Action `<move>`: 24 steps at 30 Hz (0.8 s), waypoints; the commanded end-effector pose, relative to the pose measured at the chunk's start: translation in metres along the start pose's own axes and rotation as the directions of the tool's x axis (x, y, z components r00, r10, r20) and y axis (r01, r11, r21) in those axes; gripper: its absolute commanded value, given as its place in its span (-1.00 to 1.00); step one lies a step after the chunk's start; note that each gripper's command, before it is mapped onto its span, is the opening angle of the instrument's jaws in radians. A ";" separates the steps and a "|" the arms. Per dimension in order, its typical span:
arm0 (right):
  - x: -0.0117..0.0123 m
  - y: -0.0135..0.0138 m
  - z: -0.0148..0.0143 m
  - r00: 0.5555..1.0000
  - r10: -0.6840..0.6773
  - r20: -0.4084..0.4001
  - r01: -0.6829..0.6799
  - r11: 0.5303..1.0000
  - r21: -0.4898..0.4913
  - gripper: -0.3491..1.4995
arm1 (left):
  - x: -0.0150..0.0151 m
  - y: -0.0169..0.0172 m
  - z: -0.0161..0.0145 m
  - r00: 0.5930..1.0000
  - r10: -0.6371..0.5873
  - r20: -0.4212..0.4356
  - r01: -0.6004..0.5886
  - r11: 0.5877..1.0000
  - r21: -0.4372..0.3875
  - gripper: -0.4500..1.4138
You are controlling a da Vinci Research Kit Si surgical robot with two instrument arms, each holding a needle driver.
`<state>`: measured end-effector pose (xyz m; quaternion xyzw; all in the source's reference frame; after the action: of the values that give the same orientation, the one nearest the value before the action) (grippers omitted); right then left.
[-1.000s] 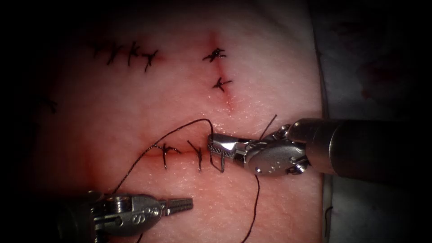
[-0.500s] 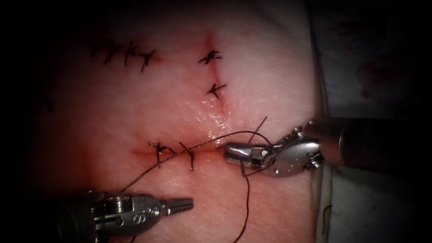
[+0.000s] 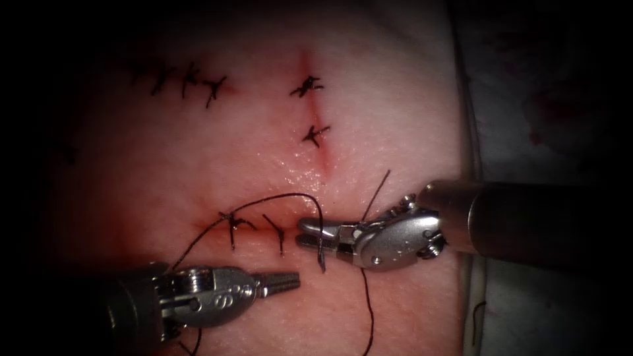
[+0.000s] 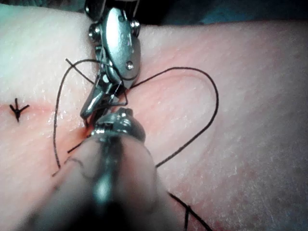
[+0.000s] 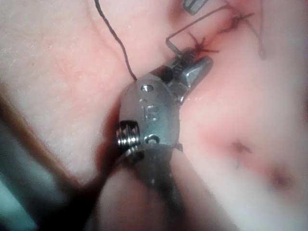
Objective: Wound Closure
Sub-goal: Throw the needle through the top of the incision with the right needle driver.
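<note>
beside cut (image 3: 264,224), right gripper (image 3: 310,234) open in loop of thread

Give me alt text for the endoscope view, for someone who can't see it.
The right arm's silver needle driver holds its jaws open beside the horizontal cut in the pale pink tissue, black thread looping above two stitches. The left arm's silver needle driver sits lower left, jaws shut on nothing.

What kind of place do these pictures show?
Probably a surgical training bench, not an operating room: a slab of pork-belly tissue with several stitched cuts, and the right claw open in a loop of black thread.
</note>
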<state>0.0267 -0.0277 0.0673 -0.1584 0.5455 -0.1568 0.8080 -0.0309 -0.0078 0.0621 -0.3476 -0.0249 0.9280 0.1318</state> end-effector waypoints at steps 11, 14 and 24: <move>-0.0032 -0.0030 -0.0011 0.998 0.011 0.059 -0.010 1.000 -0.028 -1.00 | -0.0022 0.0023 0.0024 0.999 0.033 0.029 -0.034 0.999 0.004 -1.00; -0.0036 -0.0030 -0.0014 0.997 0.022 0.072 -0.020 0.999 -0.027 -1.00 | -0.0019 0.0026 0.0023 0.999 0.030 0.028 -0.031 1.000 0.003 -1.00; -0.0038 -0.0041 -0.0004 0.992 0.067 0.111 -0.069 0.998 0.010 -1.00 | -0.0013 0.0035 0.0020 0.999 0.025 0.025 -0.025 1.000 -0.001 -1.00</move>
<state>0.0236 -0.0299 0.0715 -0.1426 0.5019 -0.1232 0.8442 -0.0316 -0.0115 0.0633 -0.3359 -0.0232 0.9340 0.1196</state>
